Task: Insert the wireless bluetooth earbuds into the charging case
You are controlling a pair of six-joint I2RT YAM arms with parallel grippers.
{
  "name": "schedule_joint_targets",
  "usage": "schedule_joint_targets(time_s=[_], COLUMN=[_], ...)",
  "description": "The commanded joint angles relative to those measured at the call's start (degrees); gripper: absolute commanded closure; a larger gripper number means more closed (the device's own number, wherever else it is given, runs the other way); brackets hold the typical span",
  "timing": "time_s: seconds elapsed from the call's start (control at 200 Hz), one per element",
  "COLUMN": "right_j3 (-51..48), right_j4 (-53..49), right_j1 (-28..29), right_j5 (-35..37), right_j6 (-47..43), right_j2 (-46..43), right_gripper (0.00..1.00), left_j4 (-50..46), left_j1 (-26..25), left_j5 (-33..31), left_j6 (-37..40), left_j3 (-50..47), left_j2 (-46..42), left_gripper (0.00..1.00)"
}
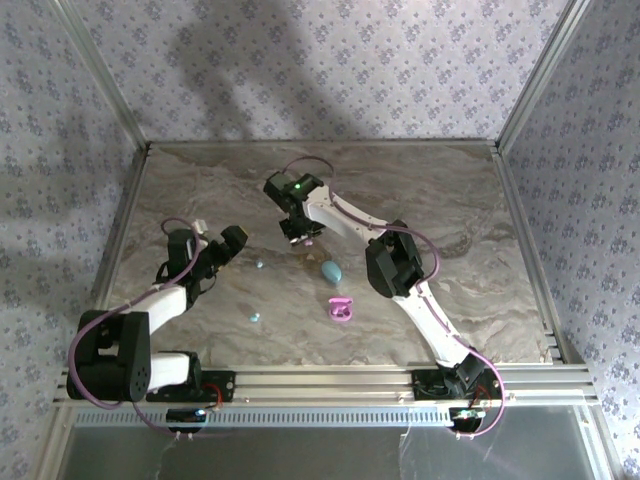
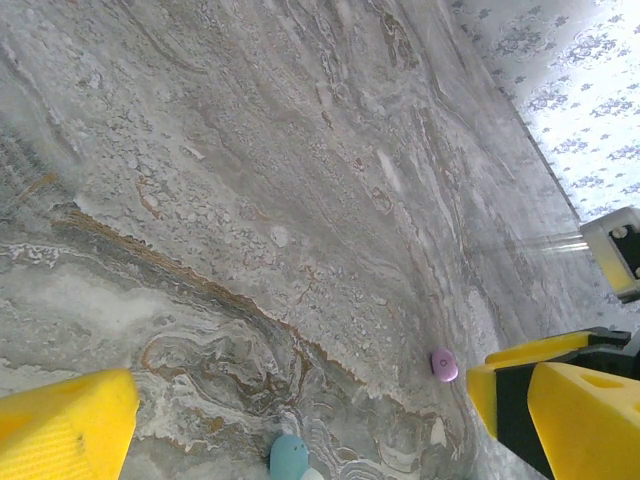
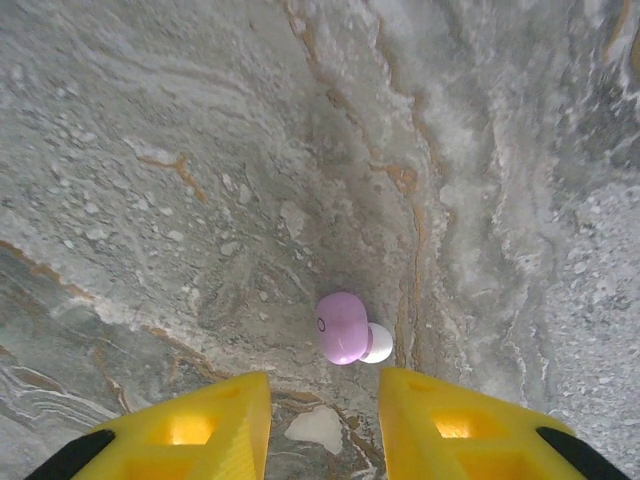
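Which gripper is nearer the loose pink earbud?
Right. The right gripper is poised directly at the pink earbud, which lies just ahead of it; the left gripper sits well off to the left, wide open.

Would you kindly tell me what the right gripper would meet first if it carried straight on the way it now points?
Most likely the pink earbud, lying on the marble table just ahead of the right gripper, roughly in line with the gap between its jaws, though depth is hard to judge.

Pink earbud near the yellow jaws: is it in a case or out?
Out. The pink earbud lies on the bare table, no case around it.
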Motion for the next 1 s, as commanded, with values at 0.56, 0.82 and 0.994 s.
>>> schedule_joint_targets(time_s=[0.56,0.82,0.994], right_j3=[7.3,7.6,7.6], right_j4=[-2.9,-2.8,-2.7], right_j1=[-0.2,-0.7,-0.9], right_j5=[1.7,1.5,1.4], right_j6=[-2.7,-2.8,-3.0], right_j2=[6.6,7.4,7.7], right_gripper=[0.66,0.66,0.66], left_j4=[1.5,1.5,1.6], left_j1=[0.4,0.4,0.4], left_j5=[0.9,0.9,1.0], left_j6=[-0.1,-0.1,-0.1], left_j3=[-0.3,-0.3,-0.2], left_j2=[-1.0,-0.8,-0.6], left_gripper=[0.0,0.0,0.0])
